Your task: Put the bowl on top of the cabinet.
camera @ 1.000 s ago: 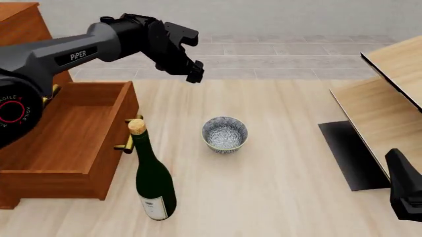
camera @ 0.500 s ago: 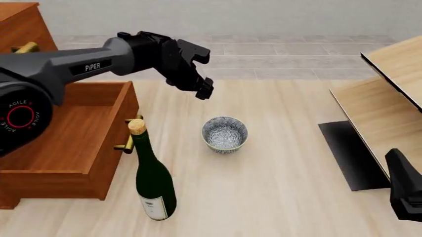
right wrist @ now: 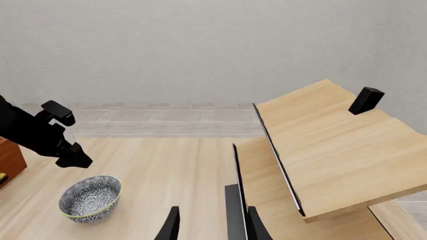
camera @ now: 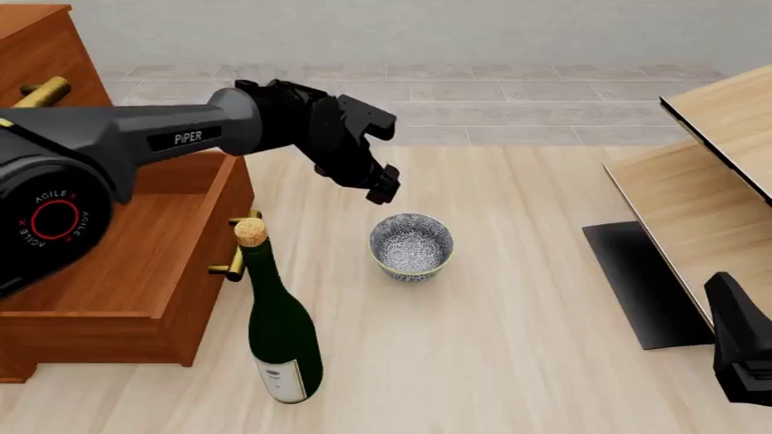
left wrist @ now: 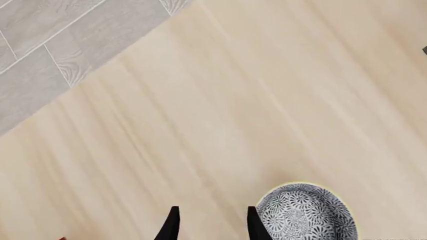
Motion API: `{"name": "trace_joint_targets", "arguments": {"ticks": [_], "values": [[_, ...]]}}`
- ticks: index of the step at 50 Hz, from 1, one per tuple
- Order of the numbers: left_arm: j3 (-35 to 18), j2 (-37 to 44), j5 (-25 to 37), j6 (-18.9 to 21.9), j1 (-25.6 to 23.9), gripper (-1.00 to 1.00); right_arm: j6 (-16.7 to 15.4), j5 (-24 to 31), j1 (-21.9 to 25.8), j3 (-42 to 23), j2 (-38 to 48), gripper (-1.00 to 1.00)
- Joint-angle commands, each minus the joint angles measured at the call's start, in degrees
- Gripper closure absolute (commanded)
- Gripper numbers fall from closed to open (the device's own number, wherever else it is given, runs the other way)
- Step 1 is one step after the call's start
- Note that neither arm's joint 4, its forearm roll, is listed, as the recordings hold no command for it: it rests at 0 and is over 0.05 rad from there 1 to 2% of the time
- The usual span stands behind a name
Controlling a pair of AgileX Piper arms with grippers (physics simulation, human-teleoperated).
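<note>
**Now: left gripper above the bowl**

Front view: the small round speckled bowl (camera: pixel 411 246) sits mid-table, upright, beside the dark green corked wine bottle (camera: pixel 280 330). The reddish-brown wooden cabinet (camera: pixel 115 271) fills the table's left edge, drawer open. The left gripper (camera: pixel 383 185) hangs just behind the bowl, apart from it.

Left wrist view: fingers (left wrist: pixel 172 226) parted, empty, bowl beside them.

Right wrist view: right gripper (right wrist: pixel 210 227) parted, empty, near pale light-wood furniture (right wrist: pixel 327 150).

Bowl (camera: pixel 411 246): blue-and-white speckled inside and outside, pale greenish-yellow rim. Cabinet (camera: pixel 115 271): reddish-brown wood with brass handles. Wine bottle (camera: pixel 281 339): dark green glass, tan cork, pale label. Left arm (camera: pixel 169 136): dark grey with white lettering; its fingers (left wrist: pixel 171 227) black. Desk (camera: pixel 507 334): pale wood grain. Floor (camera: pixel 543 99): grey tiles.
</note>
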Motion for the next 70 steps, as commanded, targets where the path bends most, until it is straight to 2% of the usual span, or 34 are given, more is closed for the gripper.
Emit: {"name": "trace_joint_targets", "arguments": {"ticks": [1, 20, 70], "values": [[1.07, 0.45, -0.61, 0.20, -0.21, -1.00, -0.02, 0.00, 0.01, 0.00, 0.01, -1.00], [4.98, 0.27, -2.42, -0.14, -2.18, -1.00, 0.01, 0.00, 0.01, 0.00, 0.00, -1.00], [6.53, 0.85, -1.92, 1.02, -3.13, -1.00, -0.01, 0.00, -0.01, 0.00, 0.00, -1.00]]}}
